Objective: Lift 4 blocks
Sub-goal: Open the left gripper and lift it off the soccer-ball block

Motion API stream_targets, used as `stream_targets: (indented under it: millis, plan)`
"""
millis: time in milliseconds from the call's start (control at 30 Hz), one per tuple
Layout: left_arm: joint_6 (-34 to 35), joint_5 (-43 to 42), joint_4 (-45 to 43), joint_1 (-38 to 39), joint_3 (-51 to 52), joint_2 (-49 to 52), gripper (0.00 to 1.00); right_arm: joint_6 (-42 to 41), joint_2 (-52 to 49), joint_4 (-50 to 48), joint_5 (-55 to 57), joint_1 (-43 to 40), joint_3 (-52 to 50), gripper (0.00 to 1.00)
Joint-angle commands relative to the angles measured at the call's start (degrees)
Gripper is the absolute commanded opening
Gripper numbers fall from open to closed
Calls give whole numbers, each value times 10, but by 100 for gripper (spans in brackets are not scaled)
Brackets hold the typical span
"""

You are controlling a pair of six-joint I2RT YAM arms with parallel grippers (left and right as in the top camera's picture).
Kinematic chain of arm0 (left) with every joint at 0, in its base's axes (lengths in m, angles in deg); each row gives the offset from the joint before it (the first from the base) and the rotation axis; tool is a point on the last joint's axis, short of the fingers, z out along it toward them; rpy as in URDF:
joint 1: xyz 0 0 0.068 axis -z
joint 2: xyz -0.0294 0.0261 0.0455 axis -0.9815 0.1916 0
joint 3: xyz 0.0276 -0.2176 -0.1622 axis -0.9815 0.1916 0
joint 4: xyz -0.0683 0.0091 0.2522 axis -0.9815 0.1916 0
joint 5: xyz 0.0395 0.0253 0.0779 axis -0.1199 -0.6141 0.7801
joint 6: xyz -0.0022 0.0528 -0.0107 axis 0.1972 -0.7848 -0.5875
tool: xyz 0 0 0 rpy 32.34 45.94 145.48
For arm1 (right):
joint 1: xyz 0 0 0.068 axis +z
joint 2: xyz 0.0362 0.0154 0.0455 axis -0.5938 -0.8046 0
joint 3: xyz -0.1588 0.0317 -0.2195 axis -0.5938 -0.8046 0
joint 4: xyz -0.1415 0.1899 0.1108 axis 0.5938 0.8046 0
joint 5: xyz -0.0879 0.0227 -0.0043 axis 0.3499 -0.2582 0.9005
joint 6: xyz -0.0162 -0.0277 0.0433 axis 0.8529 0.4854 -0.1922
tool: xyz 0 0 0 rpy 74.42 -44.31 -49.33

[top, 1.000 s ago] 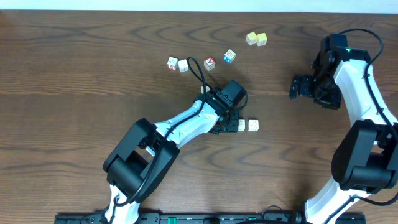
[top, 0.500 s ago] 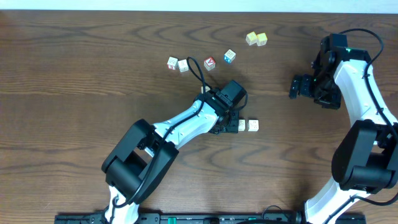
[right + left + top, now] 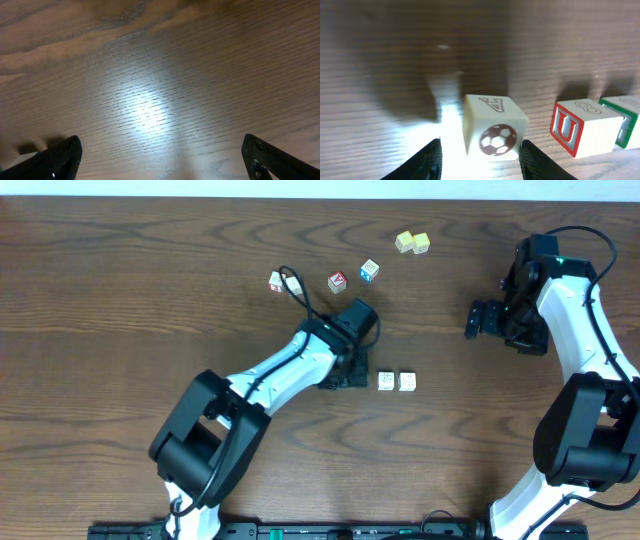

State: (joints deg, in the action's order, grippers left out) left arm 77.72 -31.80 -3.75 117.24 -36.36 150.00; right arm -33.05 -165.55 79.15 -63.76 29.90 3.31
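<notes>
Cream-white block with football mark (image 3: 495, 131): resting on the wooden table (image 3: 395, 60) between the fingers of the left gripper (image 3: 480, 159), jaws half-spread, a gap showing at one side. Red-U block (image 3: 580, 127) and green-edged block (image 3: 624, 116): just right of it, in a row. Right gripper (image 3: 160, 160): spread wide, empty, well apart.

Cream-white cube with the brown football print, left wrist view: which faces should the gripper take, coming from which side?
Take the football-print cube by its two side faces, coming from above, where the left gripper stands astride it. It sits square on the wooden table, with bare wood on one side and a gap to the red-lettered U cube on the other.
</notes>
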Motion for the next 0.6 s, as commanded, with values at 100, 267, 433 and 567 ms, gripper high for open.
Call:
stream_targets:
  millis: [100, 267, 433, 567]
  plan:
    - [-22, 3, 9, -23, -2, -80, 50, 6, 0, 0, 6, -1, 7, 99]
    - [-23, 3, 9, -30, -2, -132, 50, 6, 0, 0, 6, -1, 7, 99]
    - [-34, 53, 10, -29, -2, -124, 38, 6, 0, 0, 6, -1, 7, 99]
    - [-34, 64, 8, -28, -2, -84, 23, 6, 0, 0, 6, -2, 7, 99]
